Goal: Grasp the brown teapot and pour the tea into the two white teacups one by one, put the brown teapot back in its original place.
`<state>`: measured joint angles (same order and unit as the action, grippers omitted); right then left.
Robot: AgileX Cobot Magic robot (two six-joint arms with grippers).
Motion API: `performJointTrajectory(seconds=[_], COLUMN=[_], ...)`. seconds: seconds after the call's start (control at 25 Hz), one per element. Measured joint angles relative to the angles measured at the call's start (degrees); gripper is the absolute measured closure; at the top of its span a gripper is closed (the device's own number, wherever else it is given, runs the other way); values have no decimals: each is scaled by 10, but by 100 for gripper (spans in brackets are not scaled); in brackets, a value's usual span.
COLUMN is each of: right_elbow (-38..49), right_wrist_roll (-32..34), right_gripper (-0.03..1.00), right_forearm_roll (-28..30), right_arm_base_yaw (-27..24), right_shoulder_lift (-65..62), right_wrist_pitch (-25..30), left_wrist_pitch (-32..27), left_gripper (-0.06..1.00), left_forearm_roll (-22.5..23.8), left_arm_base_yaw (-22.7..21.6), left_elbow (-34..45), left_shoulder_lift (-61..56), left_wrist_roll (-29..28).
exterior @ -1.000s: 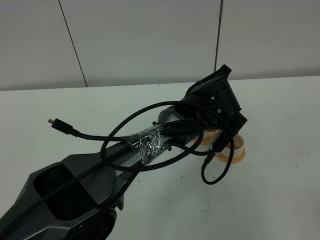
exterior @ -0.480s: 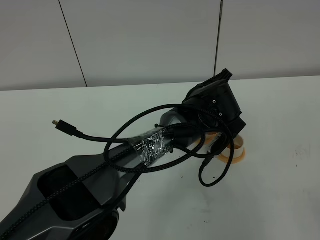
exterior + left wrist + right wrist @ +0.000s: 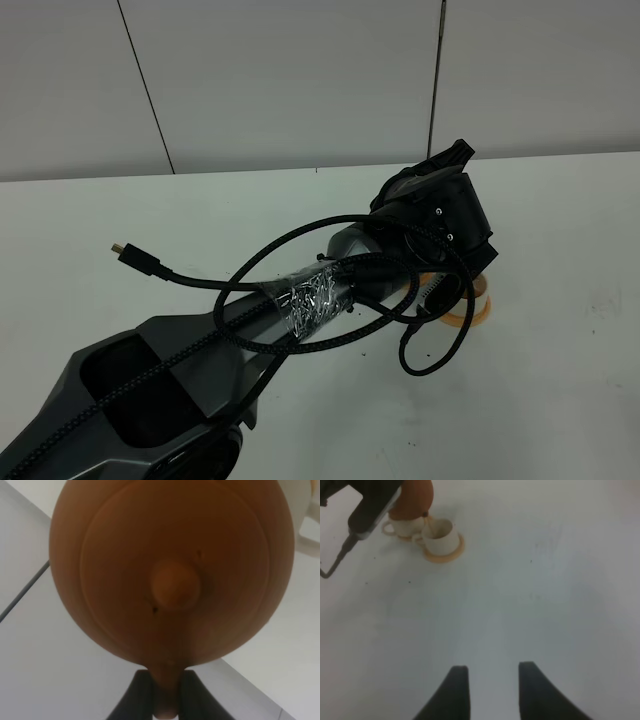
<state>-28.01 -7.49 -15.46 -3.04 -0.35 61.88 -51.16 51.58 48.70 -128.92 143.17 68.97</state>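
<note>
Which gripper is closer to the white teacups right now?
Left. The left gripper holds the teapot by its handle just above the teacups, while the right gripper sits open above the table, well away from them.

Count: one squat reddish-brown clay teapot (image 3: 170, 570); two small cream-white handled teacups (image 3: 442, 537) (image 3: 402, 526); two round orange saucers (image 3: 476, 315) (image 3: 427, 279).

A white table (image 3: 560, 400) spreads flat around the right gripper (image 3: 492, 679), with faint scuff marks (image 3: 536, 597) ahead of it. Past the table's far edge rises a pale grey panelled wall (image 3: 300, 80) split by two thin dark seams (image 3: 146, 88), softly and evenly lit
</note>
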Motion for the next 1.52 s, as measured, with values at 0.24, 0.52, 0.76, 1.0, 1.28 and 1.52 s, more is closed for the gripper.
performJointTrajectory(seconds=[0.24,0.52,0.76,1.0,1.28,1.52], right_elbow=[0,0,0,0,0,0], right_wrist_roll=[0,0,0,0,0,0], right_gripper=[73,73,73,73,73,73], right_forearm_roll=[0,0,0,0,0,0], right_arm_base_yaw=[0,0,0,0,0,0], right_shoulder_lift=[0,0,0,0,0,0], right_wrist_pitch=[0,0,0,0,0,0], left_wrist_pitch=[0,2,6,10,11,12], left_gripper=[77,77,77,77,77,77], left_forearm_roll=[5,6,10,15,18,21], left_arm_base_yaw=[0,0,0,0,0,0], left_elbow=[0,0,0,0,0,0], left_shoulder_lift=[0,0,0,0,0,0], left_wrist_roll=[-1,-1,-1,0,0,0])
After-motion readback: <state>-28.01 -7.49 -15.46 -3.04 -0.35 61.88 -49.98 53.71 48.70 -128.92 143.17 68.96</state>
